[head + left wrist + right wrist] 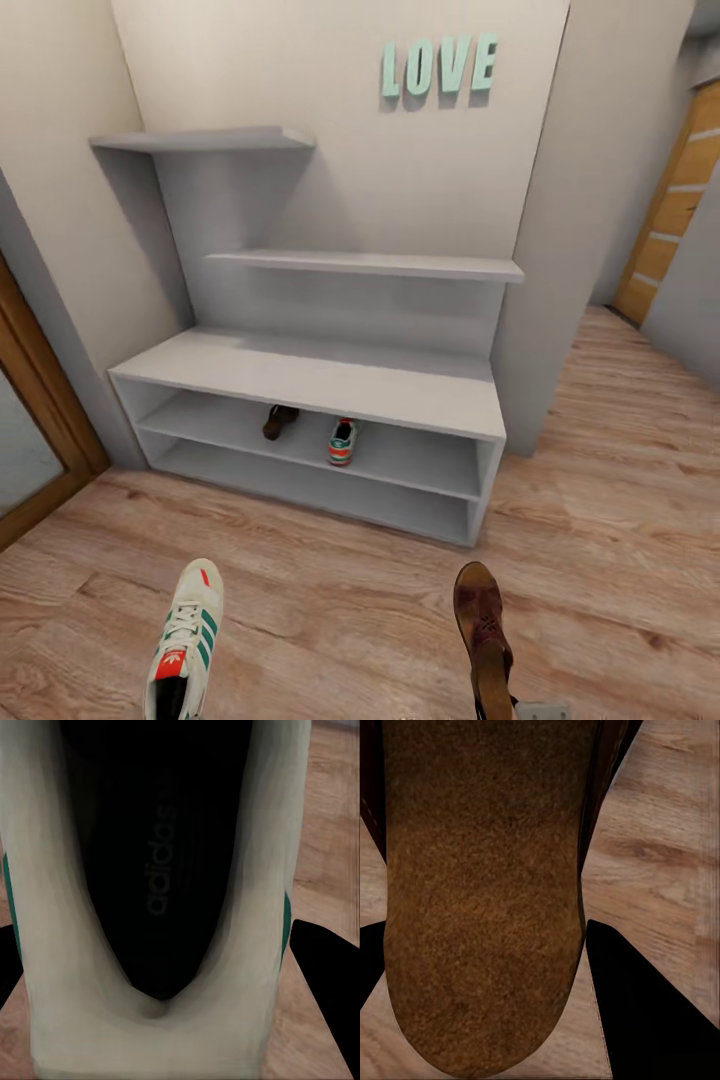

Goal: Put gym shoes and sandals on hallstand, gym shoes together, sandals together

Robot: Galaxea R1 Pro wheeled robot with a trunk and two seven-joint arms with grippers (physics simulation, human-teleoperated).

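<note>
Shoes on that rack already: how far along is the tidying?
About halfway. One sandal and one gym shoe already sit in the upper compartment of the hallstand's bench. The second gym shoe and second sandal appear held between the gripper fingers, still to be shelved beside their mates.

Left end effector [180, 967] fingers [326, 982] — flat black, wedge-shaped; right end effector [487, 975] alike.

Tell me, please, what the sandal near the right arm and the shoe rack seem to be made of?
The sandal looks like brown suede or rough leather: its insole is grainy and matte, without shine. The shoe rack looks like painted or laminated board in matte pale grey: flat, even panels with no wood grain, unlike the floor. Both are renders, so this is only appearance.
</note>
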